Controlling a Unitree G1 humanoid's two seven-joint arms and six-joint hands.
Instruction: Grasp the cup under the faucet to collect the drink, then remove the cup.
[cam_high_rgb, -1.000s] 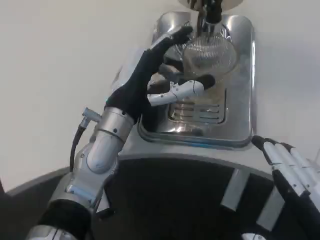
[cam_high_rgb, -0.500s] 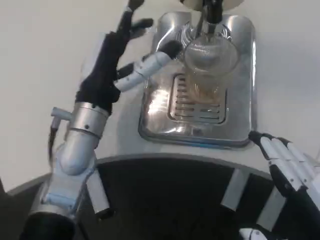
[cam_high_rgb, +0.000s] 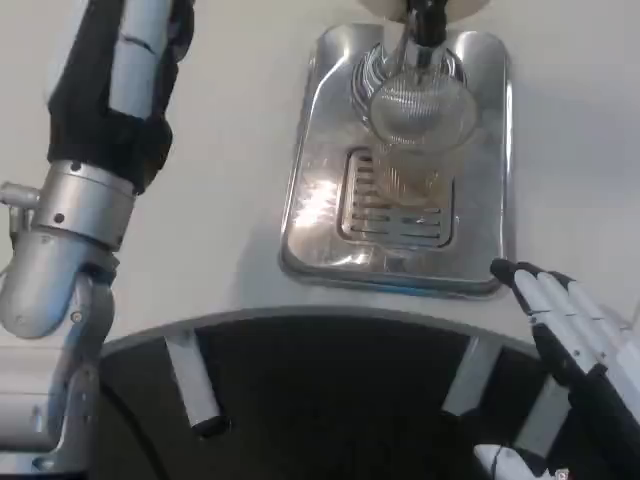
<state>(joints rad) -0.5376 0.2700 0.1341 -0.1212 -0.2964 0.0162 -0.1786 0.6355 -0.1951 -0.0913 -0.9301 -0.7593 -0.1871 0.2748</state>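
The cup (cam_high_rgb: 418, 135) stands on the metal tray (cam_high_rgb: 310, 215), right under the faucet (cam_high_rgb: 425, 25), whose dark spout hangs just above its rim. It is a clear cup, upright, with a ribbed or meshed look near its mouth, and through the wall I can see a pale amber drink sitting low in it; how full it is I cannot tell. It rests on the slotted grate (cam_high_rgb: 395, 205) at the middle of the tray. Nothing of mine touches the cup.

My left hand (cam_high_rgb: 115, 90) is raised at the upper left, well apart from the tray. What I see of it is the black wrist and a white back running up past the top edge; the fingers are cut off by the frame, so I cannot tell whether they are spread or curled. Below it my silver forearm (cam_high_rgb: 60, 250) comes down the left edge.

My right hand (cam_high_rgb: 575, 345) lies low at the lower right, near the tray's front right corner but not touching it. Its white and black fingers (cam_high_rgb: 545, 295) are stretched out flat and apart, pointing up toward the tray, with nothing in them.

The tray is shiny steel with rounded corners, catching bright glare on its left side. It sits on the white table (cam_high_rgb: 230, 150), whose curved front edge runs across the lower part of the view, with dark space below it.
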